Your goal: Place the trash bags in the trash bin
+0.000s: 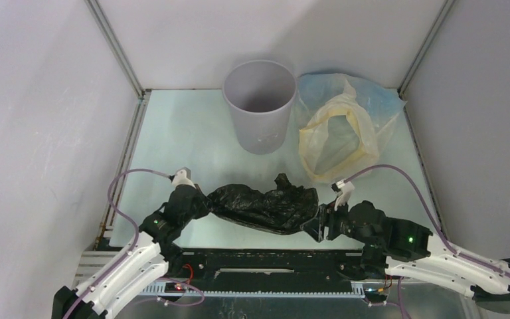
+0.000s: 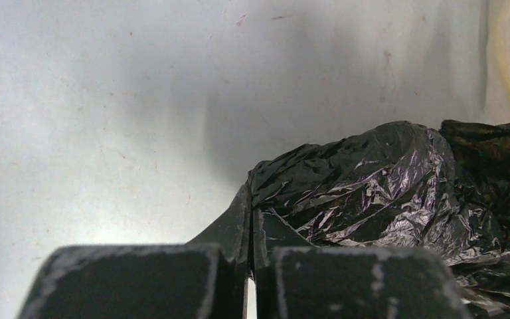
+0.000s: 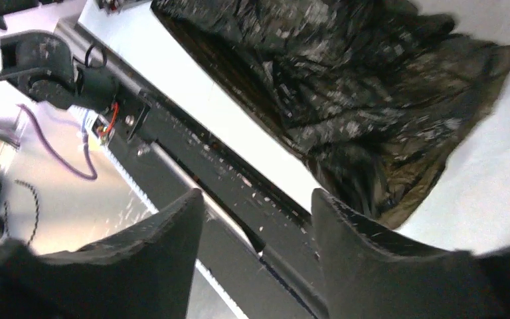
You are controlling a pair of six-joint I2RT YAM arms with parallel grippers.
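The black trash bag (image 1: 265,206) lies crumpled and stretched sideways on the table near the front edge. My left gripper (image 1: 202,201) is at its left end; in the left wrist view its fingers (image 2: 251,199) are pressed together with the bag's (image 2: 385,179) edge pinched between them. My right gripper (image 1: 313,224) sits just off the bag's right end. In the right wrist view it (image 3: 257,199) stands open with nothing between its fingers, and the bag (image 3: 345,80) lies beyond them. The pale grey trash bin (image 1: 259,106) stands upright at the back centre, its mouth open.
A translucent yellowish and pale-blue plastic bag (image 1: 342,126) sits to the right of the bin, against the back right corner. Grey walls close in the table on the left, back and right. The black rail (image 3: 239,173) at the table's front edge runs below my right gripper.
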